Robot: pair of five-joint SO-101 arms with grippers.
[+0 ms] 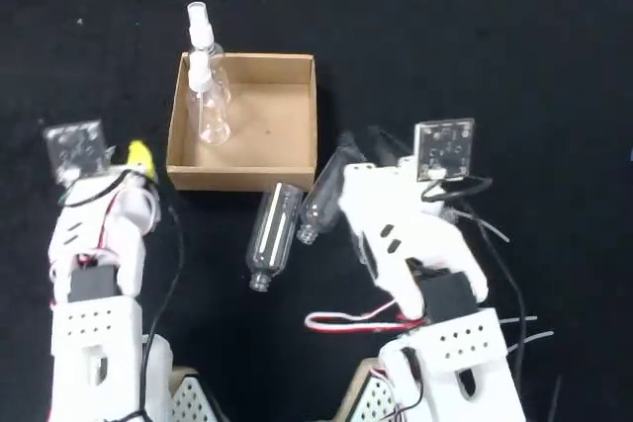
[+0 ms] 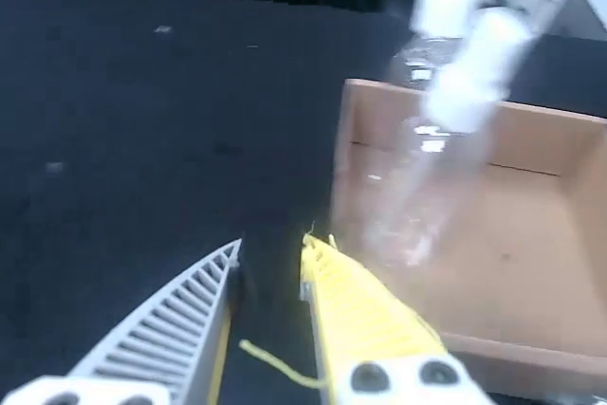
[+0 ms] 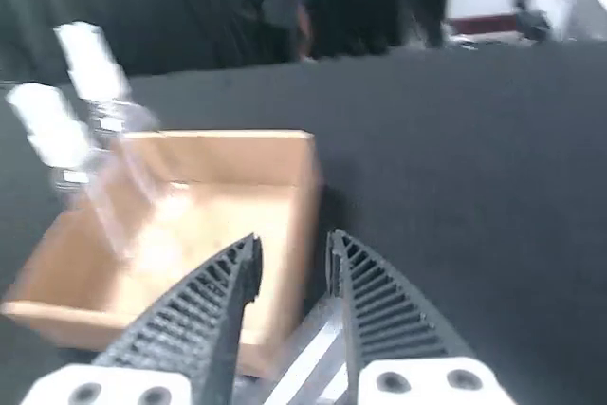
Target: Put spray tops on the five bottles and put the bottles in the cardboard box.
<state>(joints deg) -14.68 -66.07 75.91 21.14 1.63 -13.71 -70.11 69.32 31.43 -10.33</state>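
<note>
The cardboard box (image 1: pixel 282 68) stands at the table's middle back. Two clear bottles with white spray tops (image 1: pixel 211 96) lean in its left corner; they also appear as bottles (image 2: pixel 446 111) and bottles (image 3: pixel 95 130) in the wrist views. Two topless bottles lie in front of the box: one bottle (image 1: pixel 273 234) and a second bottle (image 1: pixel 318 207) beside it. My right gripper (image 1: pixel 361 145) (image 3: pixel 294 239) hovers open by the box's front right corner, over that second bottle (image 3: pixel 313 358). My left gripper (image 1: pixel 138 157) (image 2: pixel 273 246) is slightly open and holds nothing, just left of the box (image 2: pixel 531 234).
The table is covered in black cloth (image 1: pixel 514 56), with free room to the right of and behind the box. Red and white cables (image 1: pixel 346 321) trail by the right arm's base.
</note>
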